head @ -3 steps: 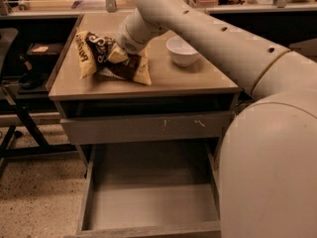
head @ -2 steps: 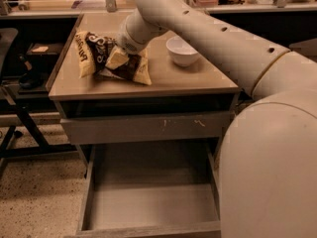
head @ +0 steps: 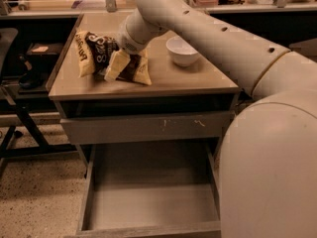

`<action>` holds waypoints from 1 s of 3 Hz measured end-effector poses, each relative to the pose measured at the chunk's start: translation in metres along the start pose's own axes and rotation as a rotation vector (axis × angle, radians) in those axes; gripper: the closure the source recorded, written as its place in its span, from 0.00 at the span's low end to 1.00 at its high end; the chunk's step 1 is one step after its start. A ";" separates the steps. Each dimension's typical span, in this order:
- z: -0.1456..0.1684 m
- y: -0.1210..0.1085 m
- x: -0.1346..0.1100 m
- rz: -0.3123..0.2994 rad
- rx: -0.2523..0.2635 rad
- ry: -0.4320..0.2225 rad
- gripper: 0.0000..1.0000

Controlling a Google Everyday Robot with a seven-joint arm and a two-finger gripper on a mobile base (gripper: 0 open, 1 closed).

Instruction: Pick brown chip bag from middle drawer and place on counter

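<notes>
The end effector [head: 117, 64] rested on the brown chip bag [head: 96, 53], which lay on the surface [head: 198, 81] near its left edge; we could not tell whether it was clamped or open. Retracting while clamped could drag the bag over that edge.

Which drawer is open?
The middle drawer, pulled out low; the scratched drawer front above it is shut. End effector is at the brown chip bag on the counter.

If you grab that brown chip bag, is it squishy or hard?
Probably squishy: the brown chip bag looks crumpled on the counter, where the pincer sits against it. It is likely light, since it looks puffy. Pushed, it would probably slide rather than roll, because it lies on a glossy top.
</notes>
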State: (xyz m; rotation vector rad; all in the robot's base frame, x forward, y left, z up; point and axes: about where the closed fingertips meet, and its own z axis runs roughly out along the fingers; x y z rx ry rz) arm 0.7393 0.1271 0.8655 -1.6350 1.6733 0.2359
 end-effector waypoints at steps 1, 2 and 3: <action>-0.028 -0.021 -0.012 0.026 0.032 0.030 0.00; -0.090 -0.052 -0.039 0.025 0.140 0.103 0.00; -0.101 -0.058 -0.037 0.021 0.165 0.125 0.00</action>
